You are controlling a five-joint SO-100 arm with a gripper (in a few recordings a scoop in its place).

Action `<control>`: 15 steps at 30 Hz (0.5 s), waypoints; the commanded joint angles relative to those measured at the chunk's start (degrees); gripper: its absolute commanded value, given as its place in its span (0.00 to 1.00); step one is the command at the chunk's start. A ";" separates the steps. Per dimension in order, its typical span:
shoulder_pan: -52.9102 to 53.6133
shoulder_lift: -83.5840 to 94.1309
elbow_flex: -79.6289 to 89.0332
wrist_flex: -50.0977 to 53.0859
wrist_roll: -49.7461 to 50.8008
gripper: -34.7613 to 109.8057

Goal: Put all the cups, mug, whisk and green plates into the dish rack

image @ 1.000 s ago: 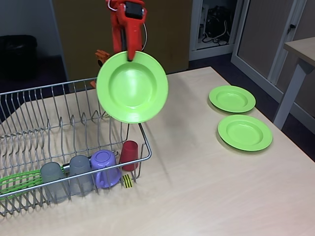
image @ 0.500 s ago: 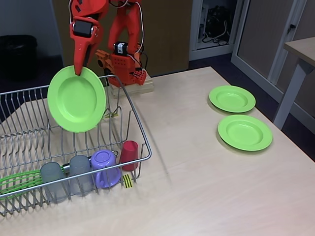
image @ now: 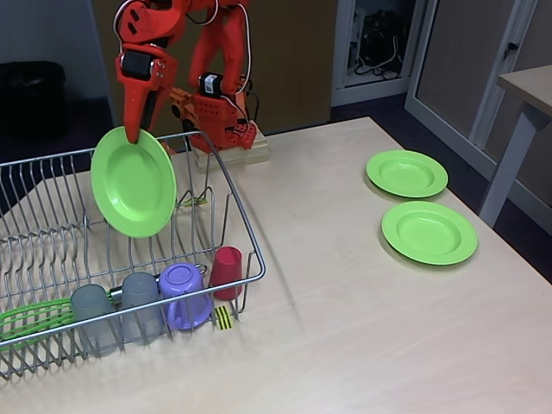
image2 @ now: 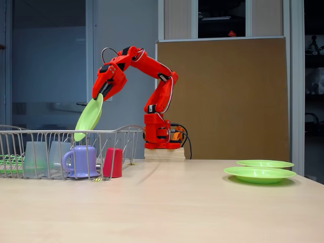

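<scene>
My red gripper is shut on the top rim of a green plate, which hangs tilted over the wire dish rack. Along the rack's front stand two frosted-grey cups, a purple mug and a red cup. The green whisk lies at the rack's front left. Two more green plates rest flat on the table at the right, also seen stacked in line.
The arm's base stands on a wooden block behind the rack. A grey table leg rises at the far right. Bare tabletop spreads between the rack and the two plates.
The gripper has carried the plate leftward from above the rack's right edge to over the rack, then lowered it a little. Everything else stayed put.
</scene>
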 commanded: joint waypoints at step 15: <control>7.29 -4.57 1.67 -7.56 -1.85 0.24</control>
